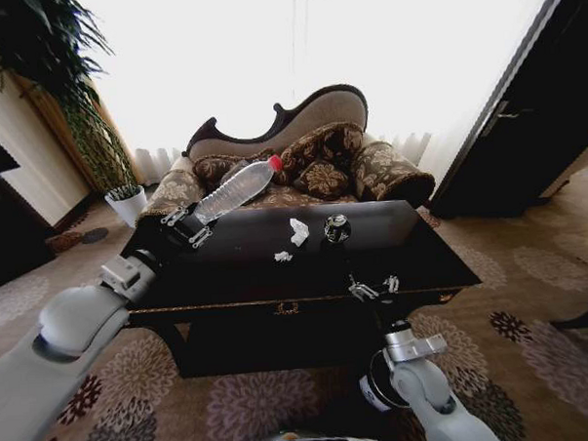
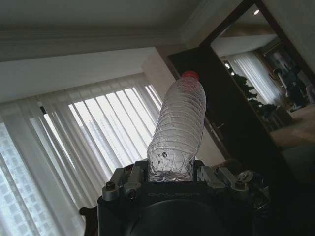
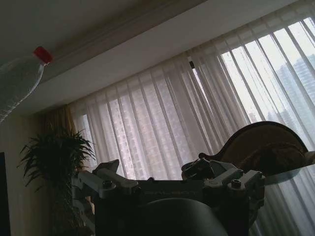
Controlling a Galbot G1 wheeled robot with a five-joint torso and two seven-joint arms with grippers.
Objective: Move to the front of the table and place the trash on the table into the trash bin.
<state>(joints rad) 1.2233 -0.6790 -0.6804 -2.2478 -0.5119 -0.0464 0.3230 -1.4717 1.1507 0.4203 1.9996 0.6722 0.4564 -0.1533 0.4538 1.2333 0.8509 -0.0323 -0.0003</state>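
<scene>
Head view: clear bottle (image 1: 236, 189) clamped at base by left gripper (image 1: 187, 228), held tilted above bench (image 1: 412, 245) left end, red cap up. Can (image 1: 336, 228) and paper wads (image 1: 298, 231) left on benchtop. Right gripper (image 1: 373, 288) parked at front edge, spread apart, nothing held.

Left wrist view: bottle (image 2: 178, 129) seen pinched between fingers (image 2: 133, 183).

Right wrist view: right gripper (image 3: 173, 183) seen unclosed; bottle (image 3: 20, 78) spotted farther off.

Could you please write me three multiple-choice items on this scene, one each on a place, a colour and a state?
1. Where is the can?
A. on the table
B. on the carpet
C. in the left gripper

2. What colour is the bottle cap?
A. blue
B. red
C. white

3. What is the left gripper doing?
A. hanging open
B. clamping a paper wad
C. gripping the bottle's base

Answers: 1 A, it stands on the tabletop beside the paper wads. 2 B, red in all views. 3 C, its fingers flank the base.
</scene>
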